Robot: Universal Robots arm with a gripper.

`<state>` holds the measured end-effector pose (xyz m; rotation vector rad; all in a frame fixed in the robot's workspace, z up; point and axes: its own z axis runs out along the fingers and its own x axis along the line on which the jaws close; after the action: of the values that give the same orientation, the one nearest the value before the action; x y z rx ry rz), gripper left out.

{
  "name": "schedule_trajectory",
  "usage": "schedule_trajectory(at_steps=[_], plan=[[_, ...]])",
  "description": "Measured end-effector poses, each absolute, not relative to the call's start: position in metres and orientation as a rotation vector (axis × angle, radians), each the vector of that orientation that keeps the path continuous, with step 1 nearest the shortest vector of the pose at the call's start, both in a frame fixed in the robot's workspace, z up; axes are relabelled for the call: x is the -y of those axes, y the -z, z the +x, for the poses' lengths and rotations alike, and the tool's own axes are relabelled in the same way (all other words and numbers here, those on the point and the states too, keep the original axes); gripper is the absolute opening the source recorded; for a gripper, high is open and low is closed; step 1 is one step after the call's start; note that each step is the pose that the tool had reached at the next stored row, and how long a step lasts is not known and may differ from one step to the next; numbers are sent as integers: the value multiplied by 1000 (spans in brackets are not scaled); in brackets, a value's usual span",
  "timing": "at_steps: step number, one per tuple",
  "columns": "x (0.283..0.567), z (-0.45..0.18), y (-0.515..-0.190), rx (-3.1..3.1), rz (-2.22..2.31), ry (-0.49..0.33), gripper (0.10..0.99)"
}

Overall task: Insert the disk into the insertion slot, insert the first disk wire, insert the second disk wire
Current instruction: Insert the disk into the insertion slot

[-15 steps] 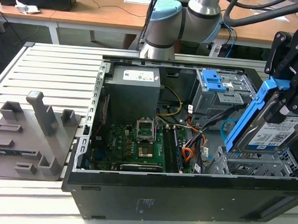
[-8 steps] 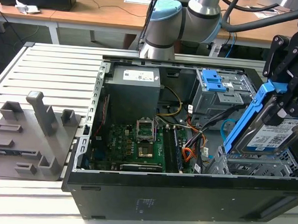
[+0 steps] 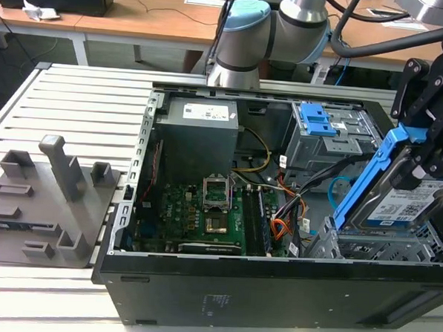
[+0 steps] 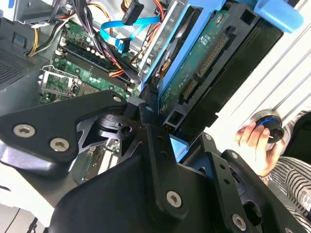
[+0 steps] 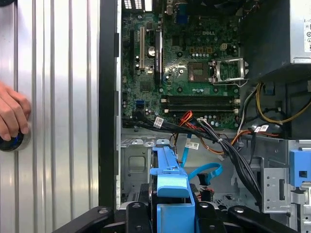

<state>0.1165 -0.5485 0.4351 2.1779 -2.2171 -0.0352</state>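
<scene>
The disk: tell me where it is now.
At the exterior view's right, the disk hangs tilted in the gripper, over the insertion slot.

I work in a robotics lab. My jointed arm (image 3: 247, 33) rises behind a ribbed aluminium bench (image 3: 84, 99) carrying an opened computer tower (image 3: 274, 295). Wooden desks (image 3: 162, 18) strewn with cables stand behind.

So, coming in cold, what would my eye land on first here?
The silver rectangular hard drive in its bright blue plastic carrier, held tilted by the robot's black claw at the exterior view's right, over the low grey perforated metal bay. Next, the open black computer case on the slatted table, its green circuit board exposed. In the first wrist view, a person's hand rests on a round blue-ringed knob beside the case.
</scene>
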Motion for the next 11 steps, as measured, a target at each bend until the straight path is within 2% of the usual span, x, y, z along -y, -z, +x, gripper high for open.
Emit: schedule_trajectory(at_steps=[11], plan=[[548,117,-423,2217,2178,35,365]])
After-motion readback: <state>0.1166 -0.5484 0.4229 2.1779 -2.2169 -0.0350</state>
